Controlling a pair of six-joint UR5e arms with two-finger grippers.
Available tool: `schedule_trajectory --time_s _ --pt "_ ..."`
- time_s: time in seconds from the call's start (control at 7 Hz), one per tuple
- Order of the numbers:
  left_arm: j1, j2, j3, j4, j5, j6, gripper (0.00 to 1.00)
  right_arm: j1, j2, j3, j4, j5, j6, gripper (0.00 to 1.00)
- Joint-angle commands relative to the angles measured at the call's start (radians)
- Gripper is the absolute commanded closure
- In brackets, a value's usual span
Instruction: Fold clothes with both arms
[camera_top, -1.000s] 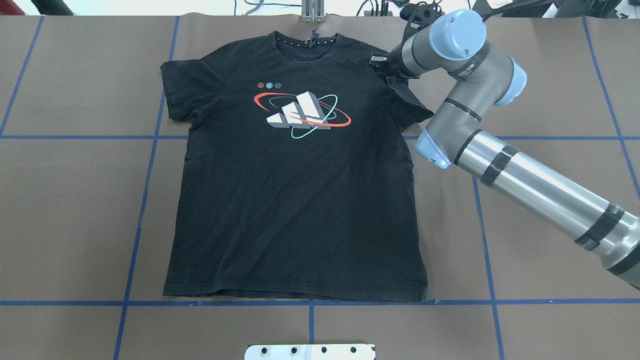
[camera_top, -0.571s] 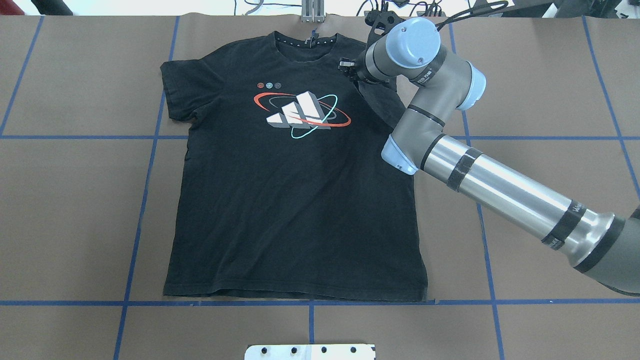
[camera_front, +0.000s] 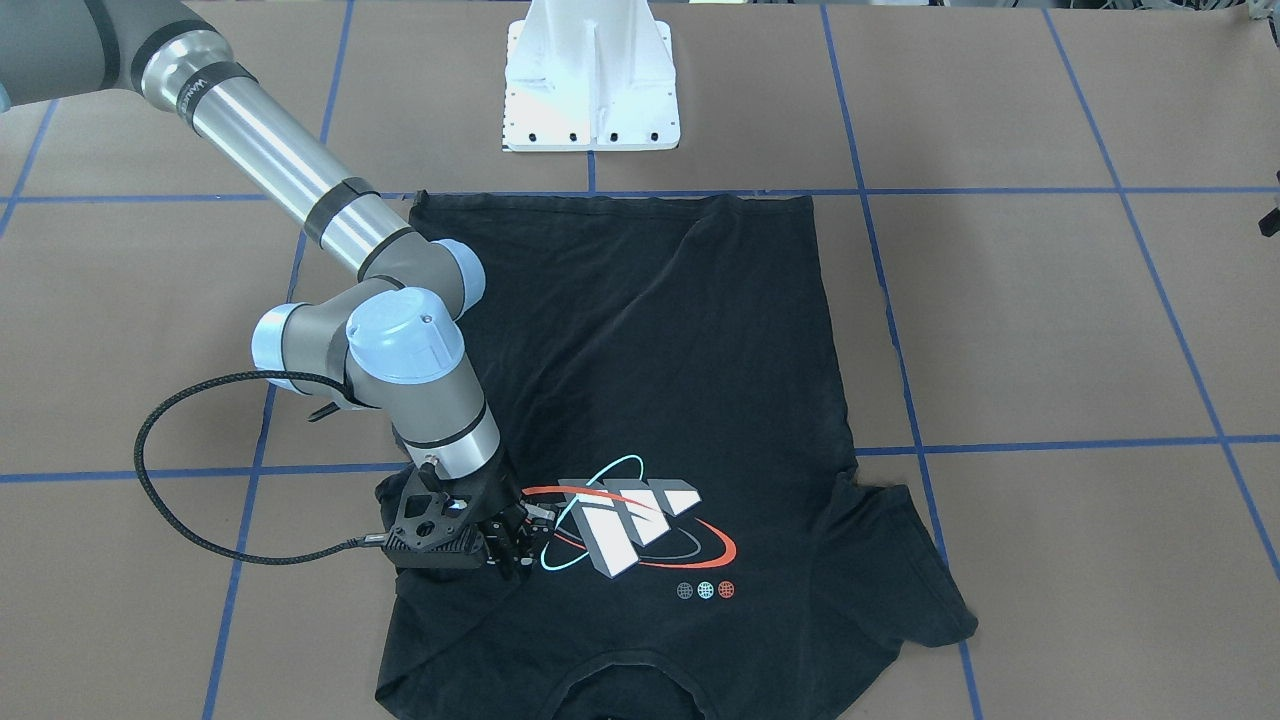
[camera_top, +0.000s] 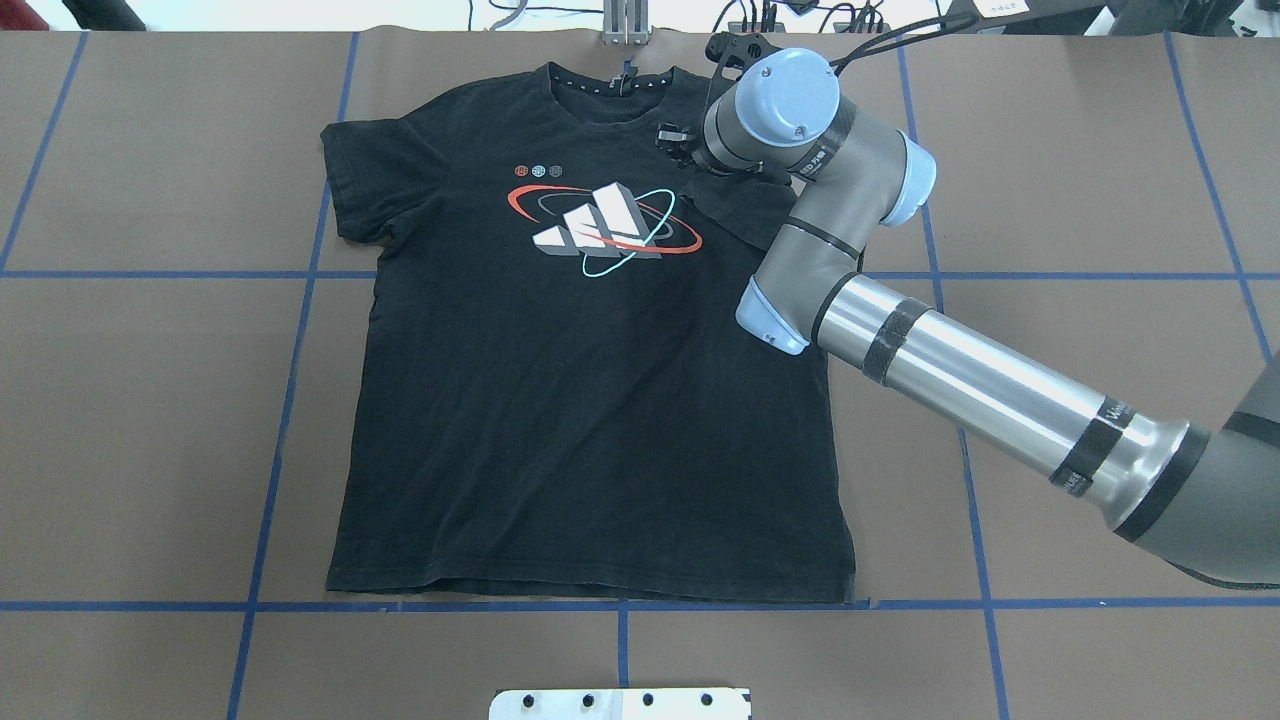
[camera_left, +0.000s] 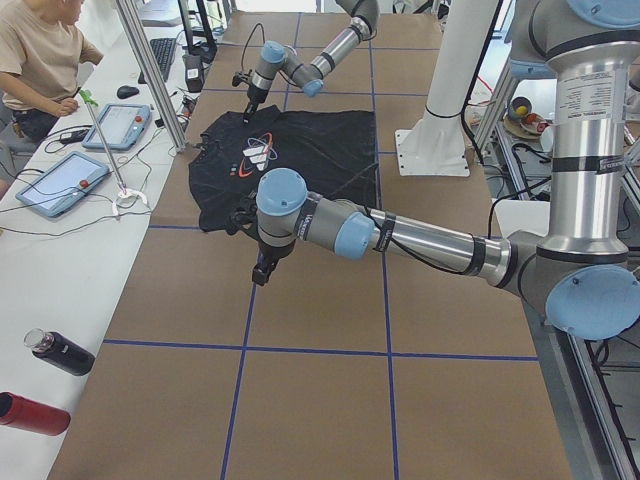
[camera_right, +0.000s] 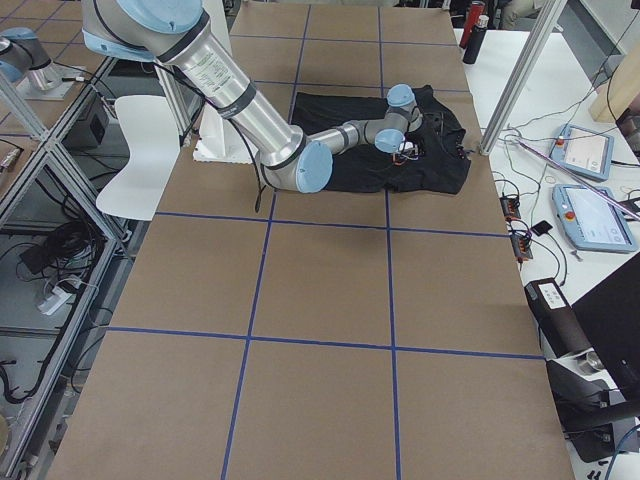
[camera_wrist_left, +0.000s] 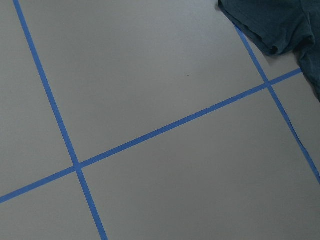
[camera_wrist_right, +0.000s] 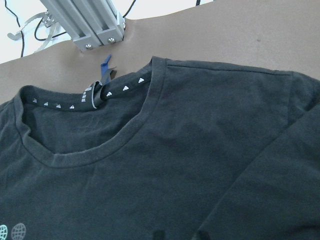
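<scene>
The black T-shirt (camera_top: 590, 400) lies flat, print (camera_top: 600, 225) up, collar at the far edge. My right gripper (camera_top: 672, 140) is low over the shirt's right shoulder, just beside the print (camera_front: 620, 525), shut on the right sleeve (camera_top: 745, 200), which is drawn inward over the chest. The right wrist view shows the collar (camera_wrist_right: 100, 150) and folded sleeve cloth (camera_wrist_right: 280, 190), no fingers. The other sleeve (camera_top: 365, 185) lies spread out. My left gripper (camera_left: 262, 272) hangs above bare table beside the shirt, and I cannot tell whether it is open or closed. The left wrist view catches only a sleeve corner (camera_wrist_left: 280, 25).
Blue tape lines grid the brown table (camera_top: 150, 400). The white mounting pedestal (camera_front: 590, 80) stands at the robot's side of the hem. An aluminium post (camera_top: 625, 25) rises behind the collar. A person (camera_left: 40, 60), tablets and bottles (camera_left: 60, 352) occupy the side desk.
My right gripper has moved left from the shirt's outer shoulder toward the collar and print. It has dragged the right sleeve inward over the chest.
</scene>
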Motion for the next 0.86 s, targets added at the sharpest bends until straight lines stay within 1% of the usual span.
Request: schedule_trajectory --time_s 0.0,0.14,0.29,0.43,0.57,0.71 --pt "0.055 -0.154 0.111 -0.059 -0.002 -0.185 0.01 -0.003 -0.033 0.07 -0.001 0.006 0.004 0.0" --pt "0.168 -0.233 0.151 -0.126 0.001 -0.373 0.01 -0.003 -0.111 0.171 -0.009 0.029 0.004 0.0" --pt "0.222 -0.299 0.206 -0.206 0.003 -0.51 0.01 -0.002 -0.18 0.246 -0.027 0.077 -0.001 0.0" --pt "0.284 -0.335 0.254 -0.289 0.009 -0.58 0.01 0.004 -0.273 0.353 -0.11 0.127 -0.017 0.0" --pt "0.31 -0.4 0.327 -0.333 0.021 -0.602 0.01 0.023 -0.373 0.455 -0.118 0.157 -0.075 0.0" --pt "0.347 -0.466 0.416 -0.392 0.102 -0.607 0.01 0.043 -0.443 0.524 -0.118 0.19 -0.1 0.0"
